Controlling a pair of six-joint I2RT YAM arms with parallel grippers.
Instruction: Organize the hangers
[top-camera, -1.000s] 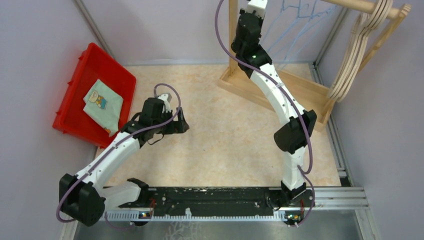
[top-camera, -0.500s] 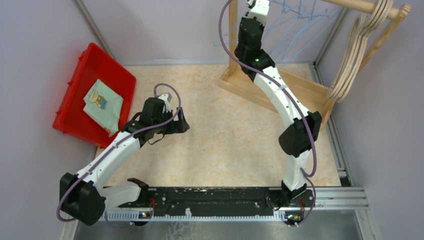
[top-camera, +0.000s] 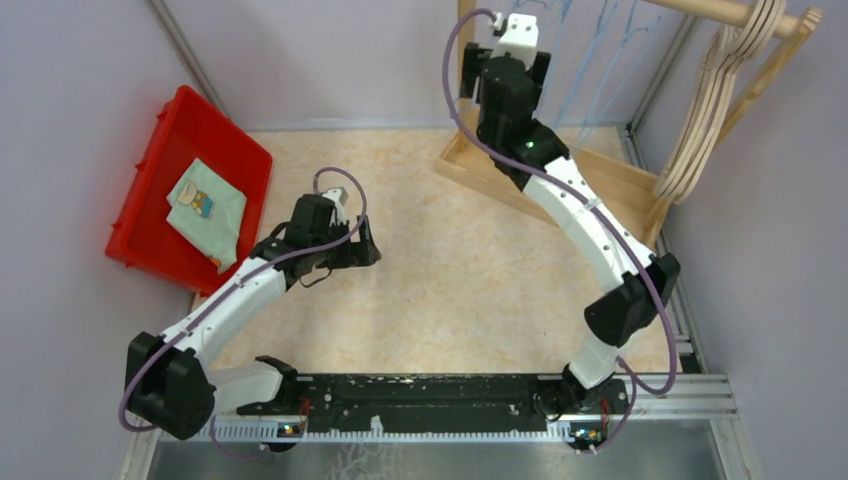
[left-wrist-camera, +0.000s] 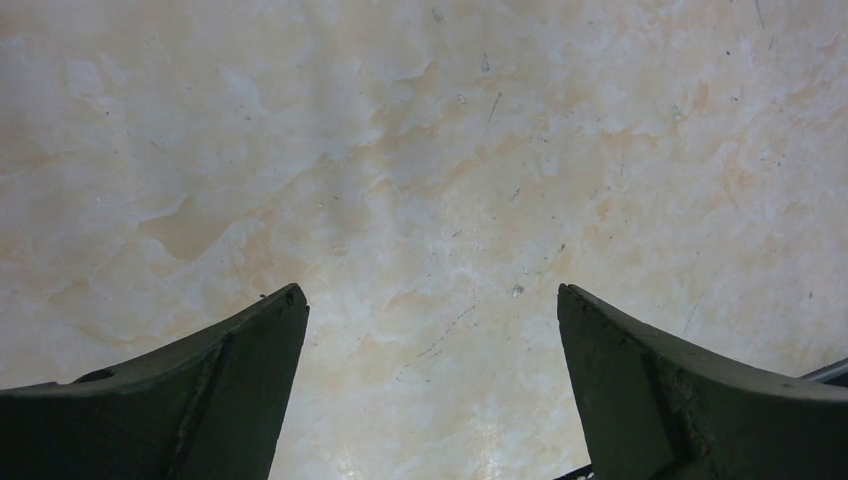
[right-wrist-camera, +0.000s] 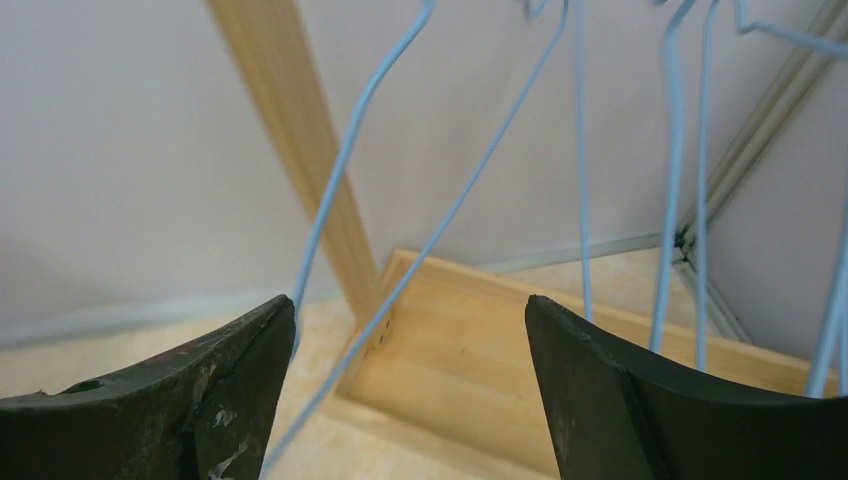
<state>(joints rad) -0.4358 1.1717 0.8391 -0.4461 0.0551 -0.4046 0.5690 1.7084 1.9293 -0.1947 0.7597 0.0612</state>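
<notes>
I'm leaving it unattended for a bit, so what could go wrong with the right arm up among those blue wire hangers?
1. The open right fingers face several blue wire hangers whose wires cross close together; closing here could catch more than one and tangle them.
2. The rack post stands just beyond those wires, so pushing further in might bump it and set the wooden hangers swinging.

Red bin (top-camera: 218, 135) sits at the counter's (top-camera: 450, 290) left edge, a pale-green printed cloth (top-camera: 207, 212) lying inside it. Back right, the wooden rack (top-camera: 628, 186) stands, base on the counter.
</notes>
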